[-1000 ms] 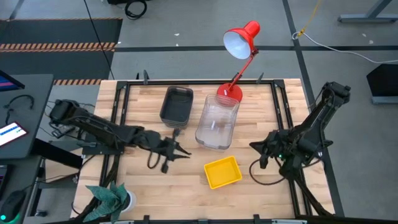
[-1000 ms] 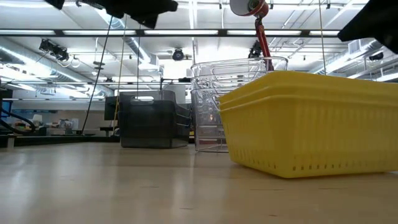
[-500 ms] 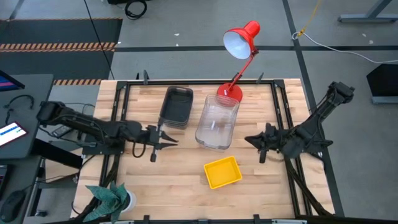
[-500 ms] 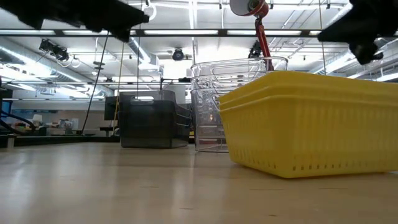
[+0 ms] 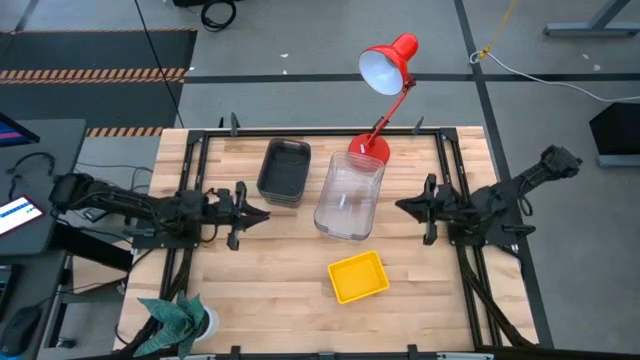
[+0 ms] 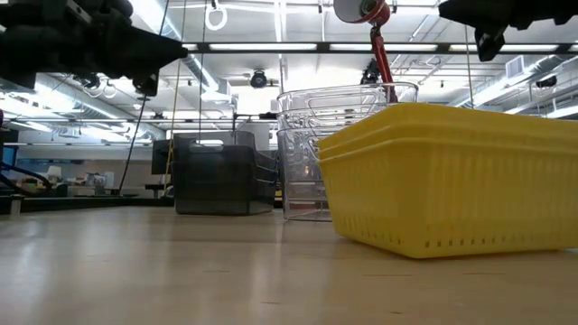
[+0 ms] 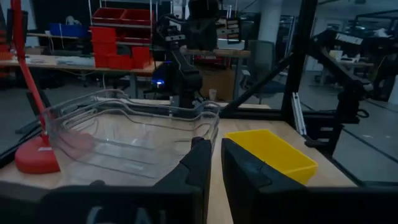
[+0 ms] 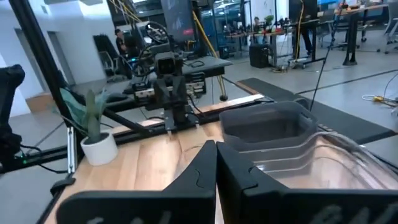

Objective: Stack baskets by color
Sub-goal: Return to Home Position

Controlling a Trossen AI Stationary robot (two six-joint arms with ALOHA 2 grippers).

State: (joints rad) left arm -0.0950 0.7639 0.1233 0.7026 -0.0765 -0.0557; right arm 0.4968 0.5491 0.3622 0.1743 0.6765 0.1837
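Observation:
Three stacks of baskets stand on the wooden table. The dark grey baskets (image 5: 284, 170) are at the far middle. The clear baskets (image 5: 349, 196) are just to their right. The yellow baskets (image 5: 358, 276) are nearer the front edge. My left gripper (image 5: 258, 214) hovers left of the clear stack, pointing level toward it, shut and empty. My right gripper (image 5: 402, 207) hovers right of that stack, level, shut and empty. The left wrist view shows the clear baskets (image 7: 130, 137) and the yellow baskets (image 7: 270, 152). The right wrist view shows the grey baskets (image 8: 267, 127) and the clear baskets (image 8: 336, 162).
A red desk lamp (image 5: 385, 70) stands with its base (image 5: 368, 150) at the far edge, behind the clear stack. A potted plant (image 5: 178, 318) sits at the near left corner. Black frame rails (image 5: 190, 200) run along both sides of the table. Bare wood lies near front left.
Both arms have drawn back from the middle of the table and tipped up to level. My left gripper has gone toward the left and far edges. My right gripper has gone toward the far edge and up a little. The baskets have not moved.

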